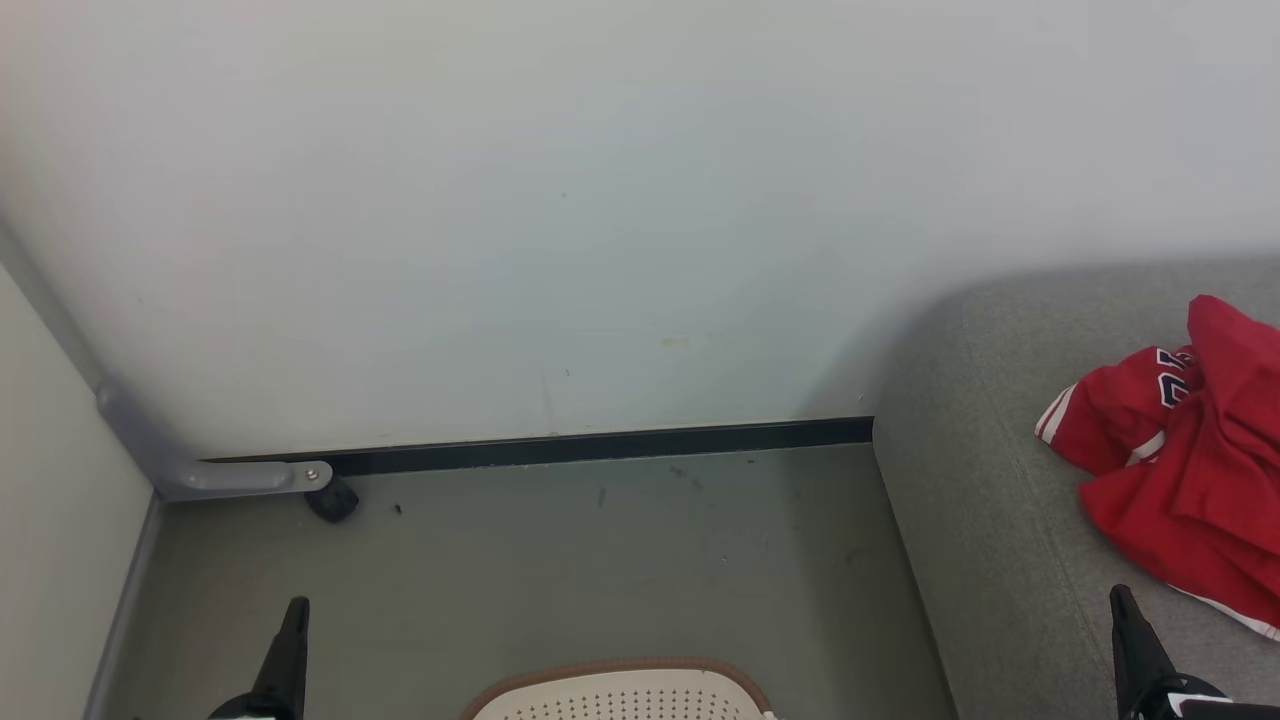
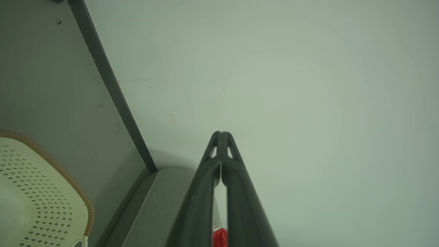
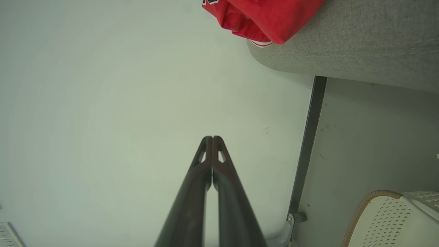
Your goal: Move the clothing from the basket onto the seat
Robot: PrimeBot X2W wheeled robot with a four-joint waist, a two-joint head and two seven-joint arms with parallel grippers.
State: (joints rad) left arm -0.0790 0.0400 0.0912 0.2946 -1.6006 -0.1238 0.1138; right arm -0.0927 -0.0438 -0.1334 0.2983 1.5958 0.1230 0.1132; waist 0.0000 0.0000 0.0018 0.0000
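Observation:
The red clothing [image 1: 1190, 450] lies crumpled on the grey seat [image 1: 980, 500] at the right, its striped trim and navy numbers showing; the right wrist view has the clothing [image 3: 267, 17] at the seat's edge [image 3: 343, 51]. The cream basket [image 1: 625, 692] with its brown rim peeks in at the bottom middle, on the floor, and looks empty where visible [image 2: 34, 192]. My left gripper [image 1: 296, 606] rises at the lower left, shut with nothing held [image 2: 221, 133]. My right gripper [image 1: 1120, 596] stands over the seat's front, below the clothing, shut and empty [image 3: 211, 138].
A pale wall [image 1: 560, 220] with a dark baseboard [image 1: 600, 447] faces me. A grey bracket with a black caster [image 1: 330, 498] sits at the left corner. Grey floor [image 1: 560, 570] lies between the wall, the basket and the seat.

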